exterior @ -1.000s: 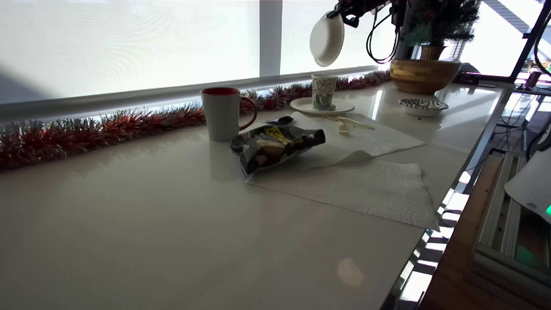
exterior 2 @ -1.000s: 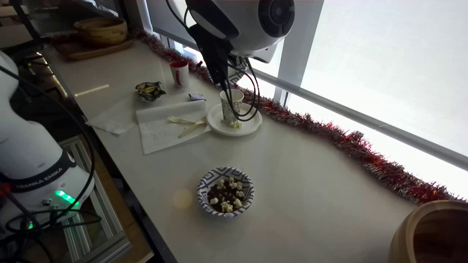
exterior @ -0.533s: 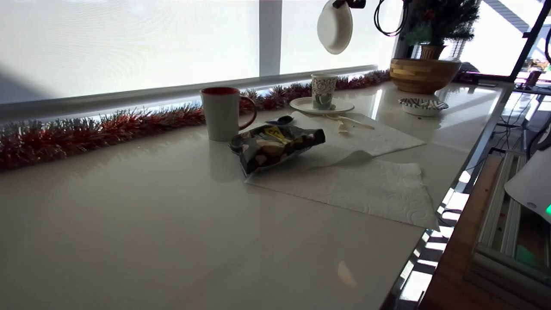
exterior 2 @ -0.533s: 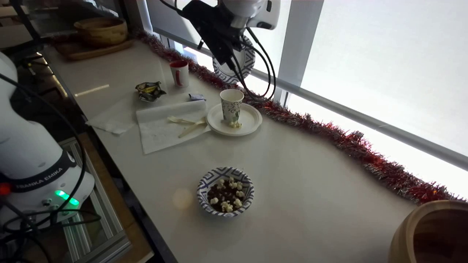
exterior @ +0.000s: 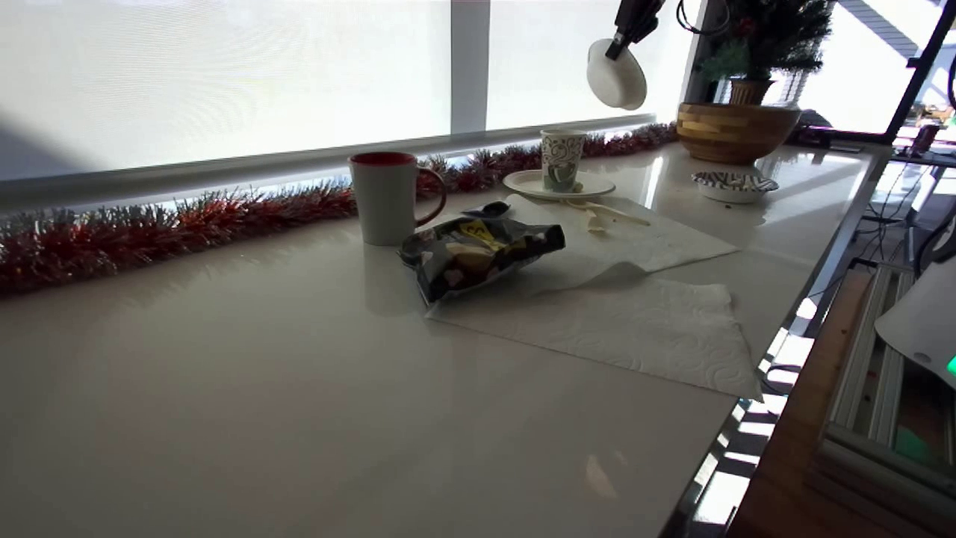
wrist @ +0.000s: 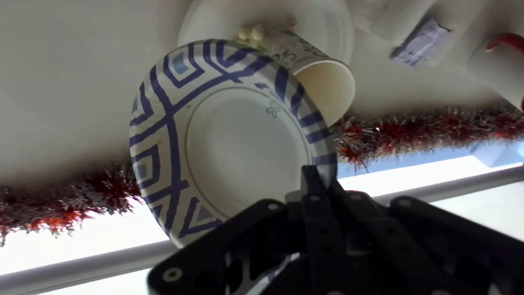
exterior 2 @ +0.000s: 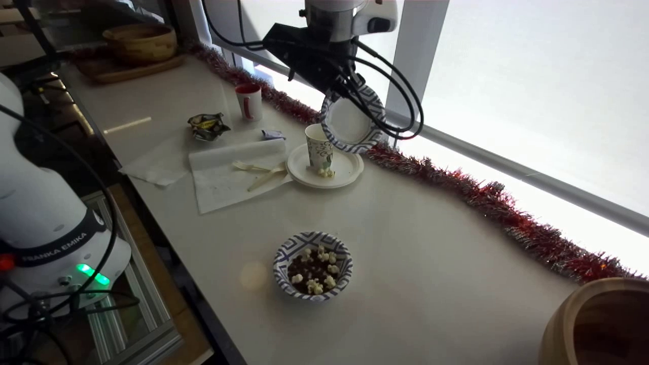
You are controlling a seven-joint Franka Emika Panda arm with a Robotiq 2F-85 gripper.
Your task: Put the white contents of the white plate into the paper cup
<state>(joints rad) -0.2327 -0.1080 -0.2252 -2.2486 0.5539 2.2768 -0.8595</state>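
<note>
Since a second ago the white plate (wrist: pixel 245 149), clamped at its edge by the gripper (wrist: pixel 323 177), has shifted sideways from over the paper cup (exterior 2: pixel 318 149); we find its inside nearly bare and judge the pour done. Popcorn (exterior 2: pixel 326 173) lies beside the cup on a flat dish (exterior 2: pixel 347 173); the cup's bottom is hidden. The counter (exterior 2: pixel 416 233) also holds a mug (exterior: pixel 383 200); tinsel (exterior 2: pixel 456 178) lines the window (exterior 2: pixel 532 86).

Glossy countertop (exterior: pixel 299 411), smooth paper cup (exterior: pixel 562 158)
</note>
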